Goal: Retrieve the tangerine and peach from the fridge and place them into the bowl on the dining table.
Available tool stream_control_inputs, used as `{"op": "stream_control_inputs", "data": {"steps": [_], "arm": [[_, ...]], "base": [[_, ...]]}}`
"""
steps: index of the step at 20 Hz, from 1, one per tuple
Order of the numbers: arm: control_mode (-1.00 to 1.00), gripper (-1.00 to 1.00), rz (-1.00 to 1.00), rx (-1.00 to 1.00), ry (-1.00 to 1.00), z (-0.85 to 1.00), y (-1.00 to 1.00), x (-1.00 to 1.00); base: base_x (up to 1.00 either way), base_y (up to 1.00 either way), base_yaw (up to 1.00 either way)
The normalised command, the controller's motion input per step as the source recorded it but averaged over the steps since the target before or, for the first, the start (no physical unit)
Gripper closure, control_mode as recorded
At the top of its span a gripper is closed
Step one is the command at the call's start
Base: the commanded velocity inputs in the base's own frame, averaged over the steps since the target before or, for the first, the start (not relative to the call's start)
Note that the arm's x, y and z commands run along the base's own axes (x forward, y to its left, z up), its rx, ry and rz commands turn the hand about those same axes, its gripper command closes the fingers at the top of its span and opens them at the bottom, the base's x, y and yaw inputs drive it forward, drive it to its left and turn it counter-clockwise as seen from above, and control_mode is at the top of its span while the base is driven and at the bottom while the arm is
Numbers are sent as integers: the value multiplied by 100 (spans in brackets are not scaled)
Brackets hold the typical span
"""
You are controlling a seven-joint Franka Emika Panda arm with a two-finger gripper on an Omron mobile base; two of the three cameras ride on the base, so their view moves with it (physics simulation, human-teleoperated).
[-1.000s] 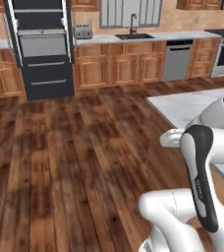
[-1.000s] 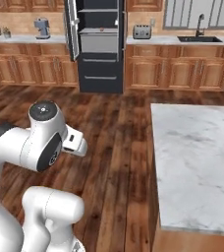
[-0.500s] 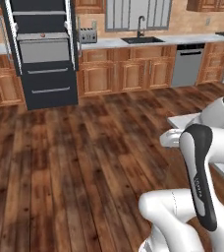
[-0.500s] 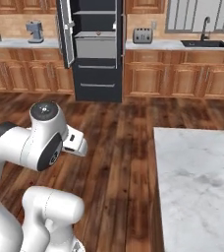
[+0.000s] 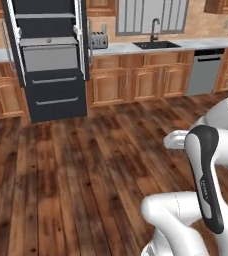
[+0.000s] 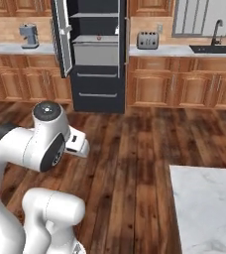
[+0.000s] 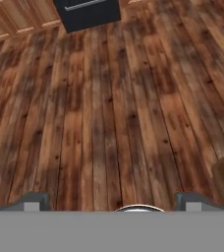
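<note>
1. Gripper (image 7: 109, 205): in the hand view the two tips sit at the bottom corners, spread wide, nothing between them. It points down at bare wood floor (image 7: 109, 108).
2. Just ahead of the gripper, at the top of the hand view, is the fridge's bottom drawer, across a stretch of floor.
3. Fridge (image 6: 97, 54): stands against the back wall with both doors swung open. Grey shelves and a drawer show inside; lower drawers are closed.
4. Tangerine and peach: can't make either out from here. There's a small reddish speck on the shelf above the drawer (image 6: 98, 37), too small to call.
5. Step, my read: approach phase. The arm is folded and well short of the fridge; no fruit picked.
6. Next move needs the base close enough for reach. Then raise the arm to shelf height and find the fruit before committing to a grasp.
7. View differences:
   - The right base view has the surface's marble corner (image 6: 209, 208) at lower right, a coffee maker (image 6: 28, 35) left of the fridge, and a toaster (image 6: 147, 39) to its right.
   - The left base view adds the dishwasher (image 5: 204, 72).
   - The bowl isn't on the visible part of the surface.
</note>
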Motion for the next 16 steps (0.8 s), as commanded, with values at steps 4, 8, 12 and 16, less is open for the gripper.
{"op": "stream_control_inputs", "data": {"steps": [4,8,12,16], "arm": [[100,-100,0,0,0,0,0,0],[100,-100,0,0,0,0,0,0],[100,-100,0,0,0,0,0,0],[100,-100,0,0,0,0,0,0]], "base": [[100,100,-2],[100,92,-2],[100,39,0],[100,8,4]]}}
